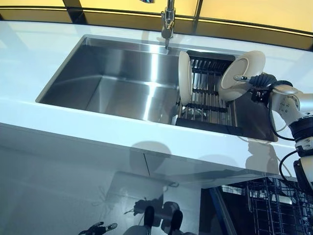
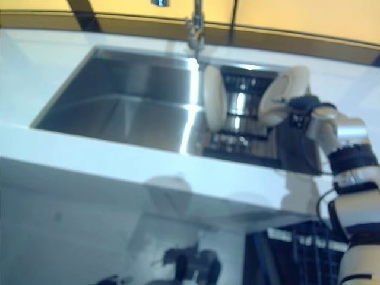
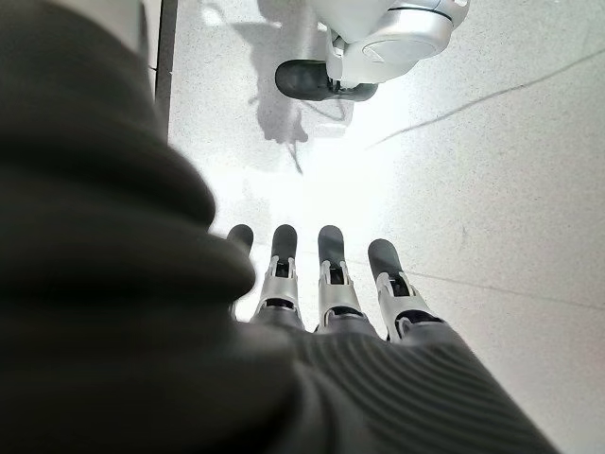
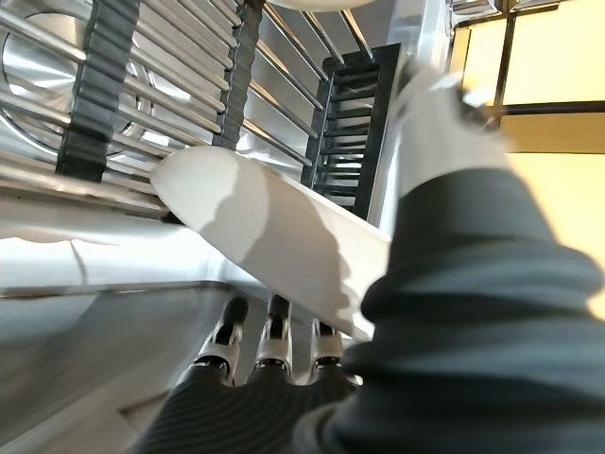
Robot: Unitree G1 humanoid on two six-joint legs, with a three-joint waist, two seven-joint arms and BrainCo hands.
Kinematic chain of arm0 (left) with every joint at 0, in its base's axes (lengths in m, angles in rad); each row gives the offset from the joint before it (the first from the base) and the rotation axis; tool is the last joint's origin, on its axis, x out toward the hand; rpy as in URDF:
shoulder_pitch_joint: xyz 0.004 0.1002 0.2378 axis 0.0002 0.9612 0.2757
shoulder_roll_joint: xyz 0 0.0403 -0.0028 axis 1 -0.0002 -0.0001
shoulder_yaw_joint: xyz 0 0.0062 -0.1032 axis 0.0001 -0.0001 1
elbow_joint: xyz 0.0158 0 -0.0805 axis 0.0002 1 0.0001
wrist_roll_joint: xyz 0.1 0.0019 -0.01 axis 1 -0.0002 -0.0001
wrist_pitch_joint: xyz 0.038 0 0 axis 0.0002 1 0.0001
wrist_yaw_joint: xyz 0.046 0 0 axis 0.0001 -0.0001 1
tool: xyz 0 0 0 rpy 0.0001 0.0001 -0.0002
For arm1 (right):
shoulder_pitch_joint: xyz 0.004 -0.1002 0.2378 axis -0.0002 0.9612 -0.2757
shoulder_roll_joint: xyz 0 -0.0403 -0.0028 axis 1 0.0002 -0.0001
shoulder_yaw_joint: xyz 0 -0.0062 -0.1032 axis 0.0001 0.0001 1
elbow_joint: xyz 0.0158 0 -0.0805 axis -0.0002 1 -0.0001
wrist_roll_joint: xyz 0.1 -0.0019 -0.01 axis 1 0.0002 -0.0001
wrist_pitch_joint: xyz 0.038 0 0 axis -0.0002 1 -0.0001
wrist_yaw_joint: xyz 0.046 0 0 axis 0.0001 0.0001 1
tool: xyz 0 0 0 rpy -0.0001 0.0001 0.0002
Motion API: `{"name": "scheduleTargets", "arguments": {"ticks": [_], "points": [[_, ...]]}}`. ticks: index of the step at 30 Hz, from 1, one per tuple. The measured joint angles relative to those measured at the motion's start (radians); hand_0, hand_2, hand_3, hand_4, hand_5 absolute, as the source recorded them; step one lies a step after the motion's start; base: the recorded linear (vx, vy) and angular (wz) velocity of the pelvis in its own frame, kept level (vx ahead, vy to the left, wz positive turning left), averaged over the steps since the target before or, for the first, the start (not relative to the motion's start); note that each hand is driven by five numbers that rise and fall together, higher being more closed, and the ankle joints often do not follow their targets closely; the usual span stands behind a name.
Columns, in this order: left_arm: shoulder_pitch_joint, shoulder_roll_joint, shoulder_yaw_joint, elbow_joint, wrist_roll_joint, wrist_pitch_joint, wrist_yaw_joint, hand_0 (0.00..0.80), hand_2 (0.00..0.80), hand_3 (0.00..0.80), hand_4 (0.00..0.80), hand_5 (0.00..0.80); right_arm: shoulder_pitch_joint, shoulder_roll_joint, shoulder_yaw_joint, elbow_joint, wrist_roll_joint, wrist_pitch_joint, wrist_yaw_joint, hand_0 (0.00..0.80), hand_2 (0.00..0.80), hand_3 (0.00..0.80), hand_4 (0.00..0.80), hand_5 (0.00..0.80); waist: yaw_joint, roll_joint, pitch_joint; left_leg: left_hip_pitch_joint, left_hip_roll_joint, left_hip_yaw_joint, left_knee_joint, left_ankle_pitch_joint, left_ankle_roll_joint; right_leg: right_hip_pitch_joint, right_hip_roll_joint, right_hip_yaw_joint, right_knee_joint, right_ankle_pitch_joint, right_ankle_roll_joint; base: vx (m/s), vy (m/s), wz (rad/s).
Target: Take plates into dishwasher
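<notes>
right hand (image 1: pixel 259 83) - about to pinch the tilted plate (image 1: pixel 242 74) by its rim, over the rack (image 1: pixel 208 93) at the sink's (image 1: pixel 112 78) right | second plate (image 1: pixel 184 78) stands upright in rack slots | left hand (image 3: pixel 321 284) hangs low, fingers straight | dishwasher basket (image 1: pixel 274 205) waits near right - likely the plate goes there

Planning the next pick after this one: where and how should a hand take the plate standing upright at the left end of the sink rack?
Probably by its top rim, from above. The upright plate stands on edge in the rack, its lower edge down between the bars, so only the upper rim is free. The right hand is about to grasp the other plate by its rim.
</notes>
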Motion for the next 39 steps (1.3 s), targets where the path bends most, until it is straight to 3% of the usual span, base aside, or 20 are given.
{"name": "scheduleTargets", "arguments": {"ticks": [7,24,30,34,39], "points": [[0.004,-0.001,0.0,0.004,-0.003,-0.004,0.0,0.0,0.0,0.0,0.0,0.0,-0.003,0.003,-0.001,-0.004,-0.013,-0.057,-0.052,0.8,0.8,0.8,0.8,0.8,0.004,0.0,0.0,0.0,-0.001,-0.007,0.0,0.001,0.0,0.002,-0.001,-0.004,0.0,0.0,0.0,-0.001,0.0,0.0],[0.021,-0.002,0.0,0.005,0.001,-0.019,-0.004,0.0,0.0,0.0,0.0,0.0,-0.034,-0.004,0.0,0.023,-0.092,-0.121,-0.13,0.8,0.8,0.8,0.8,0.8,0.003,0.0,0.0,0.03,-0.002,-0.018,0.0,0.007,-0.001,0.035,-0.003,-0.012,-0.002,0.0,0.0,-0.004,0.002,0.02],[0.029,-0.002,0.001,0.005,0.003,-0.02,-0.01,0.0,0.0,0.0,0.0,0.0,-0.048,-0.051,0.0,0.011,-0.094,-0.131,-0.13,0.8,0.8,0.8,0.8,0.8,0.0,0.0,-0.001,0.048,-0.002,-0.016,-0.001,0.008,-0.001,0.053,-0.003,-0.012,-0.001,0.0,0.0,-0.004,0.005,0.0],[0.033,-0.003,0.002,0.004,0.006,-0.018,-0.012,0.0,0.0,0.0,0.0,0.0,-0.054,-0.122,0.0,-0.072,-0.145,-0.13,-0.065,0.8,0.8,0.8,0.8,0.8,-0.006,-0.005,-0.009,0.067,-0.002,0.006,-0.001,0.007,-0.001,0.067,-0.002,0.002,0.0,0.0,0.0,-0.019,0.039,-0.09],[0.038,-0.003,0.005,0.005,0.025,-0.017,-0.012,0.0,0.0,0.0,0.0,0.0,-0.054,-0.13,0.005,-0.108,-0.169,-0.126,-0.044,0.8,0.8,0.8,0.8,0.8,-0.03,-0.031,-0.064,0.086,0.005,0.044,-0.002,-0.001,0.0,0.075,0.004,0.034,-0.001,0.003,0.0,-0.028,0.033,-0.19]]}}
